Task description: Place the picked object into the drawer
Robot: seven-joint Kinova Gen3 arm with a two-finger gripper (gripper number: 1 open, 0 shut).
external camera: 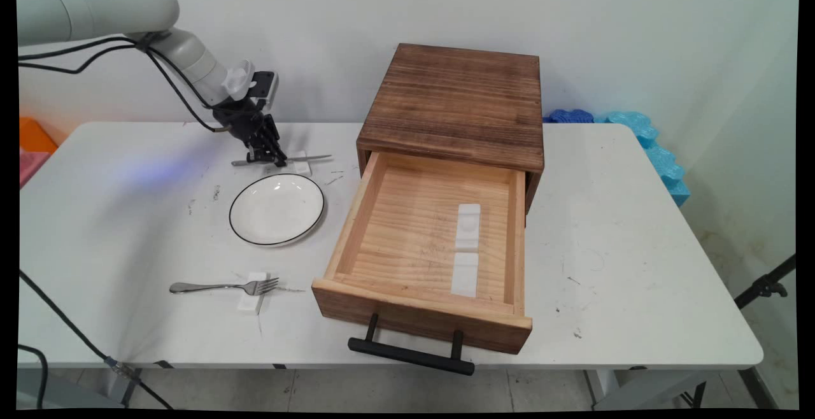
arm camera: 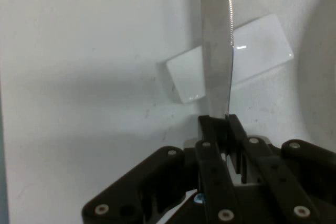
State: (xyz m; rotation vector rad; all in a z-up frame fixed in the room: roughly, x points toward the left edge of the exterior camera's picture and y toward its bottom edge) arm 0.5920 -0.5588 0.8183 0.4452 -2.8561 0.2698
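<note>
In the main view the black two-finger gripper [external camera: 272, 159] is reaching down to the white worktop [external camera: 114, 228] behind the black-rimmed white round plate [external camera: 277, 208], while in the hand view its fingers [arm camera: 216, 145] are pinching the slim serrated steel knife [arm camera: 216, 45], which is lying across a small white rectangular block [arm camera: 257, 45].

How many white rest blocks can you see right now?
4: one under the knife at the gripper, one under the fork, two in the open drawer. None appear hidden.
</note>
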